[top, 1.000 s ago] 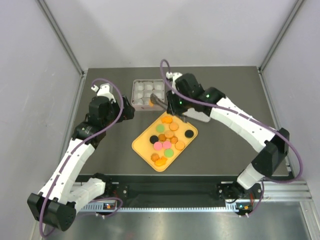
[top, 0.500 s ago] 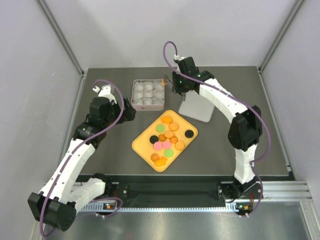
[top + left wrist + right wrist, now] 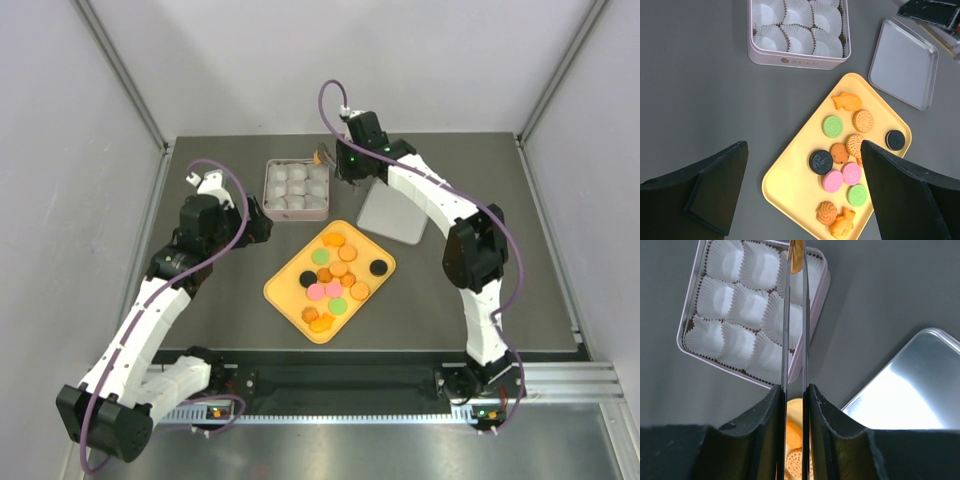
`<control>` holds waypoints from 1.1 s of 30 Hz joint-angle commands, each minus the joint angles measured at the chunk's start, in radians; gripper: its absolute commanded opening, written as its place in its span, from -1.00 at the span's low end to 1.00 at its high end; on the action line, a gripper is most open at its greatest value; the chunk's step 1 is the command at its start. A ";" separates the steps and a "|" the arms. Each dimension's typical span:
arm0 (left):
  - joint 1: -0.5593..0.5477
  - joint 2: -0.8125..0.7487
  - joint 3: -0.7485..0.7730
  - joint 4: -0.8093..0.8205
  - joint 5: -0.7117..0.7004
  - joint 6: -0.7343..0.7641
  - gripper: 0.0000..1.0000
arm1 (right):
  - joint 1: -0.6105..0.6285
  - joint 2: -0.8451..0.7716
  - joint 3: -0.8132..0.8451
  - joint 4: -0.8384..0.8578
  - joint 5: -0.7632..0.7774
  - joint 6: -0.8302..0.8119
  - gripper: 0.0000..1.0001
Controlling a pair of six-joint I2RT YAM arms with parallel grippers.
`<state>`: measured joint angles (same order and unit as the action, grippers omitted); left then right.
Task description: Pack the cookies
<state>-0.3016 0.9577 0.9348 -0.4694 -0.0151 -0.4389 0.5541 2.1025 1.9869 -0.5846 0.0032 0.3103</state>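
The cookies (image 3: 335, 275), orange, pink, green and black discs, lie on a yellow tray (image 3: 285, 290); they also show in the left wrist view (image 3: 840, 152). My right gripper (image 3: 325, 160) is shut on an orange cookie (image 3: 796, 260), pinched between its thin metal blades (image 3: 795, 280). It holds the cookie above the far right corner of the pink tin (image 3: 268, 190), whose white paper cups look empty (image 3: 690, 347). My left gripper (image 3: 255, 222) is open and empty, high above the table left of the tray (image 3: 803, 145).
The tin's silver lid (image 3: 392, 213) lies flat right of the tin and behind the tray; it also shows in the left wrist view (image 3: 902, 70) and the right wrist view (image 3: 910, 385). Grey walls close in the table on three sides.
My right arm has swung from over the tray's far edge to the tin's far right corner, carrying the orange cookie. The left arm has not moved.
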 commanded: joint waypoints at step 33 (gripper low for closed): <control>0.015 -0.005 -0.008 0.049 0.038 0.005 0.98 | 0.044 0.056 -0.005 0.060 0.024 0.000 -0.60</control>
<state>-0.2947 0.9581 0.9325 -0.4698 -0.0097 -0.4389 0.5808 2.1548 1.9705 -0.5648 0.0113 0.3153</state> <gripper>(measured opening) 0.991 0.259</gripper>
